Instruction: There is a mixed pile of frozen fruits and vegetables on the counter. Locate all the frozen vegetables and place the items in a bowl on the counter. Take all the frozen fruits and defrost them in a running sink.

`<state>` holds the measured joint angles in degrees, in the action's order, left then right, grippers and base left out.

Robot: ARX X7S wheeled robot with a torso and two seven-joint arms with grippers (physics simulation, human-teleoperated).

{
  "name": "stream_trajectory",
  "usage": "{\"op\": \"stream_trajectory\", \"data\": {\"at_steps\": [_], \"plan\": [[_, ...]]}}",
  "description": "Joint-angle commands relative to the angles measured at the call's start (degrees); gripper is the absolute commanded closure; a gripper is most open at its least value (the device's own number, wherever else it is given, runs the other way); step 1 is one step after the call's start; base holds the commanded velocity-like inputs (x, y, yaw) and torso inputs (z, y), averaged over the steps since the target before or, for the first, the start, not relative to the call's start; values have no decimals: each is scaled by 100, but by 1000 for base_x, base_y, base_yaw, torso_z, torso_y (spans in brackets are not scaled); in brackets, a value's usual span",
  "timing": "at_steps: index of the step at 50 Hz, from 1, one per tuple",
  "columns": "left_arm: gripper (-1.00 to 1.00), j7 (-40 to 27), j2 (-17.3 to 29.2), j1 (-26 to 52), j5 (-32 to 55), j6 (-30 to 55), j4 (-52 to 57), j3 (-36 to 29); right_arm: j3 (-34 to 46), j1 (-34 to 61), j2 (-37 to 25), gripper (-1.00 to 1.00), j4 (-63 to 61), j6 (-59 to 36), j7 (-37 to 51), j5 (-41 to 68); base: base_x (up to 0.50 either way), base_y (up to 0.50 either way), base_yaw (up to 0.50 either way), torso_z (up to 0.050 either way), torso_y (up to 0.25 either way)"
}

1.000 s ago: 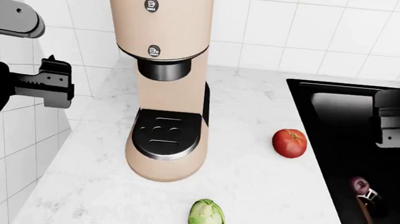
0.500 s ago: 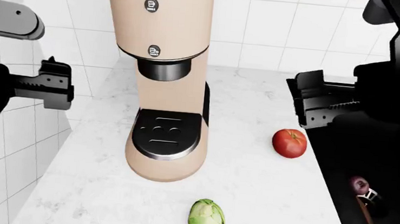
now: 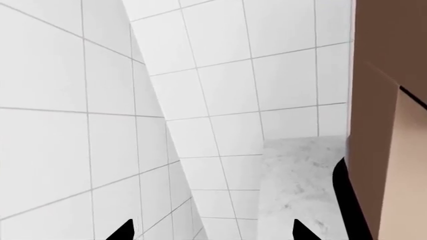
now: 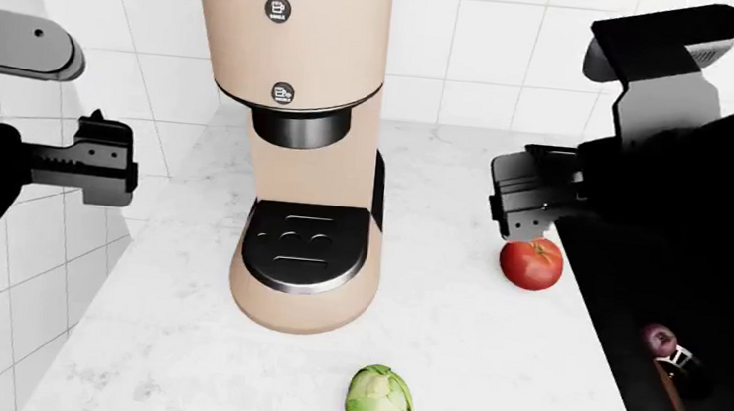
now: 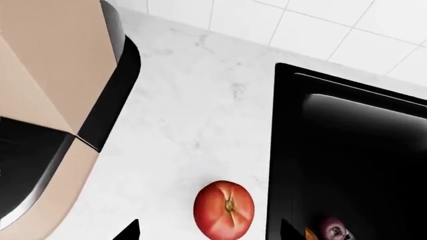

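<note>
So the red tomato (image 4: 531, 263) is sitting on the white marble tabletop (image 4: 461, 353) right by the edge that meets the black sink (image 5: 347, 150), and the right gripper (image 4: 517, 205) hangs just above it, a bit toward the back wall. In the right wrist view the tomato (image 5: 224, 209) sits between the two dark fingertips (image 5: 127, 231) poking in at the frame edge, so the fingers are spread wide with nothing in them.

Down in the sink there's a small dark purple fruit (image 4: 657, 339) next to something orange; can't tell what either is exactly, too small.

A green cabbage-looking vegetable (image 4: 380, 402) lies near the front edge of the tabletop, in front of the big beige coffee machine (image 4: 296, 140), well apart from the tomato.

The left gripper (image 4: 104, 173) is off past the left edge of the tabletop, up against the tiled side wall (image 4: 30, 266), nowhere near any food. Its wrist view shows mostly white tiles, a strip of marble and the coffee machine's side, with both fingertips (image 3: 123, 231) set far apart and holding nothing
</note>
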<state>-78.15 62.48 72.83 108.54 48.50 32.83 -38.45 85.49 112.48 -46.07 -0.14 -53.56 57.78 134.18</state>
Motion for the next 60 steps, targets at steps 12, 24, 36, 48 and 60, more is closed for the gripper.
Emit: {"op": "stream_trajectory", "data": {"at_steps": [12, 24, 36, 48, 60], "plan": [[-100, 45, 49, -66, -40, -68, 30, -7, 197, -473, 29, -100, 206, 39, -221, -525, 0, 0, 0, 0, 0], [-100, 106, 83, -109, -92, -111, 45, 5, 182, -876, 156, -100, 342, 297, -780, -1250, 0, 0, 0, 0, 0], [-100, 135, 43, -142, -159, -127, 1, -28, 311, -1499, 356, -100, 713, 602, -1533, -1926, 0, 0, 0, 0, 0], [-100, 173, 19, -158, -212, -125, -34, -55, 403, -1779, 462, -100, 938, 727, -1729, -2133, 0, 0, 0, 0, 0], [-100, 176, 22, -165, -215, -135, -21, -63, 527, -1918, 376, -100, 935, 653, -1430, -2018, 0, 0, 0, 0, 0]]}}
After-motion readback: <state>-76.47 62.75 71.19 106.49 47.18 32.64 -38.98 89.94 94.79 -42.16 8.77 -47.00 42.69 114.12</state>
